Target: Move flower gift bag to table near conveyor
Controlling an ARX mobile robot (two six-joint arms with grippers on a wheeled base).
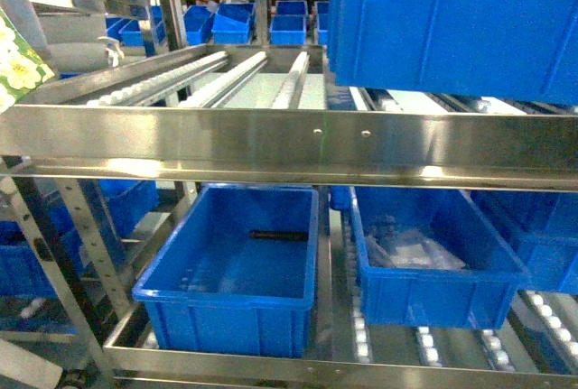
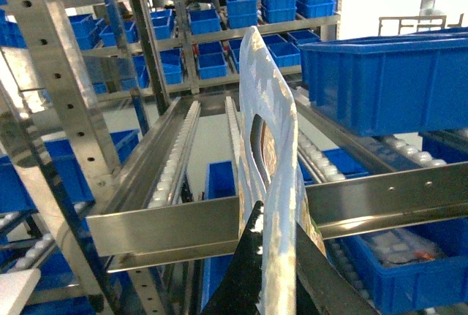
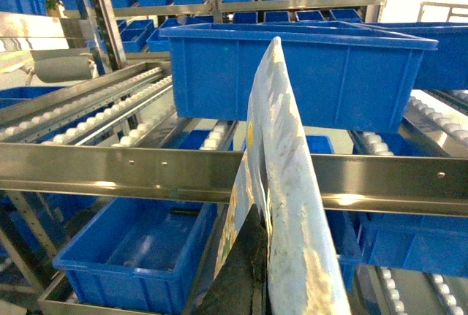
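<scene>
Standing upright, flower gift bag (image 3: pixel 281 183) pinched in right gripper (image 3: pixel 252 256).

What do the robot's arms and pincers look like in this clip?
Little shows. In each wrist view only the pincer's fingers appear at the bottom edge: the left pincer has glossy black, tapering fingers, and the right pincer shows a matte dark grey-black finger. No cables, markings or arm links are visible, and the head view shows neither arm.

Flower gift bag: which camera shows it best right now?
The left wrist view: the flower gift bag stands edge-on with its handle cutout visible, pinched in the left gripper. The right wrist view shows another edge-on panel; the head view shows only a flowered corner.
</scene>
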